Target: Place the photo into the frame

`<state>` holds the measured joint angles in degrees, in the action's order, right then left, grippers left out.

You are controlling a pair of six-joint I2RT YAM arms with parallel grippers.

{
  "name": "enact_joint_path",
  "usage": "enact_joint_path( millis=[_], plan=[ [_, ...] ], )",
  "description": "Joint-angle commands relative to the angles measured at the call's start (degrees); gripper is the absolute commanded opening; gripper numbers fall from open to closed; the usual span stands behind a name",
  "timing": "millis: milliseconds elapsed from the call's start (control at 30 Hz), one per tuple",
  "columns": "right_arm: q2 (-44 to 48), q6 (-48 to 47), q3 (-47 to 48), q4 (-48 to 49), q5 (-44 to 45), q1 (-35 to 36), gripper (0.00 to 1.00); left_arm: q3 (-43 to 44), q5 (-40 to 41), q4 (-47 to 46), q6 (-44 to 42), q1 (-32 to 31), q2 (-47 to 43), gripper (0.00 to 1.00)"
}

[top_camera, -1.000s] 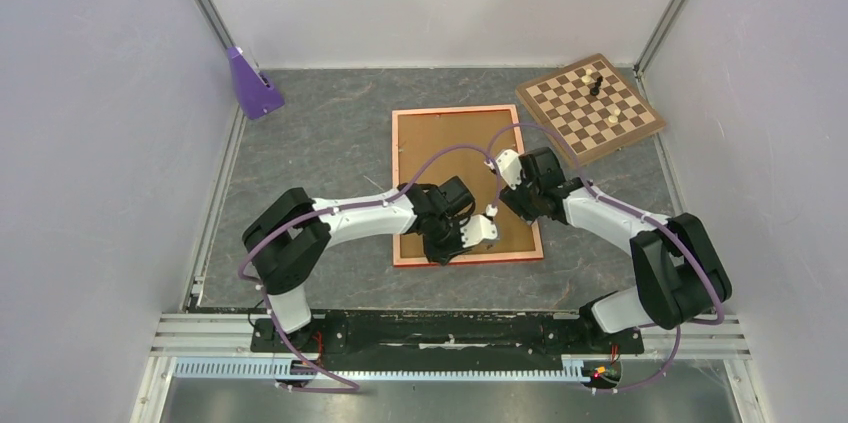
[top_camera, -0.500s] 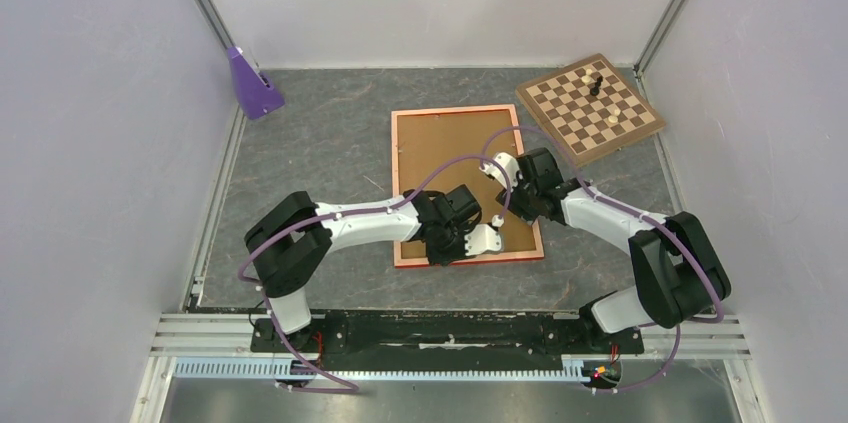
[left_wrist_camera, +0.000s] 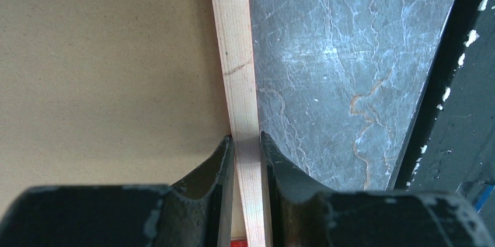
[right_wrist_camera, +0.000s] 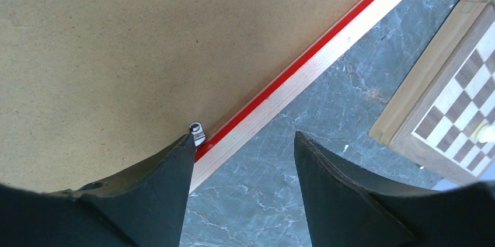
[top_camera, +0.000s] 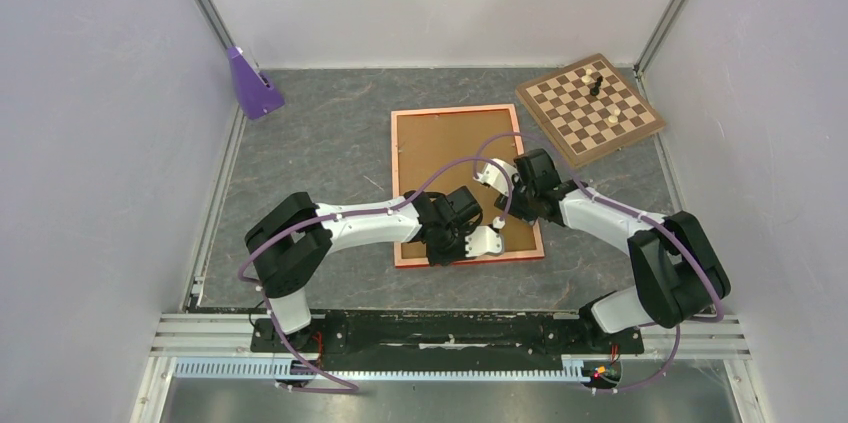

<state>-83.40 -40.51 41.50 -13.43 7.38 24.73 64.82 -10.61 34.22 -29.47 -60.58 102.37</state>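
The orange-red frame [top_camera: 450, 109] lies face down on the table with a brown backing board [top_camera: 440, 148] in it. The photo is hidden. My left gripper [top_camera: 478, 246] is at the frame's near edge, shut on the pale wooden rail [left_wrist_camera: 239, 83], one finger on each side; the gripper [left_wrist_camera: 246, 142] rests low against the board [left_wrist_camera: 105, 72]. My right gripper [top_camera: 505, 198] is open above the frame's right side. In the right wrist view the gripper [right_wrist_camera: 243, 136] straddles the rail [right_wrist_camera: 327, 54], and its left fingertip is beside a small metal clip [right_wrist_camera: 197, 130] on the board [right_wrist_camera: 117, 54].
A brown chessboard [top_camera: 590, 108] with a few pieces lies at the far right, close to the frame's far right corner; it also shows in the right wrist view [right_wrist_camera: 449, 101]. A purple wedge-shaped object [top_camera: 252, 84] stands at the far left. White walls enclose the grey table [top_camera: 320, 143].
My left gripper has turned a little at the frame's near edge. My right gripper has turned a little over the board. The frame has stayed in place.
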Motion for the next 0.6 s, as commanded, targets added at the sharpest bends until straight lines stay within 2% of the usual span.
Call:
enact_joint_path(
  millis=[0, 200, 567],
  plan=[
    [-2.19, -7.01, -1.24, 10.4, 5.16, -1.26, 0.65, -4.88, -4.68, 4.37, -2.8, -1.99, 6.0, 0.02],
    [-2.53, -7.88, -0.15, 9.82, 2.93, -2.03, 0.65, -4.88, -4.62, 4.47, -2.67, -2.01, 6.09, 0.02],
    [1.99, 9.8, 7.98, -2.05, -16.17, -3.53, 0.67, -3.32, -2.7, 2.04, 1.65, -1.48, 5.47, 0.02]
  ],
)
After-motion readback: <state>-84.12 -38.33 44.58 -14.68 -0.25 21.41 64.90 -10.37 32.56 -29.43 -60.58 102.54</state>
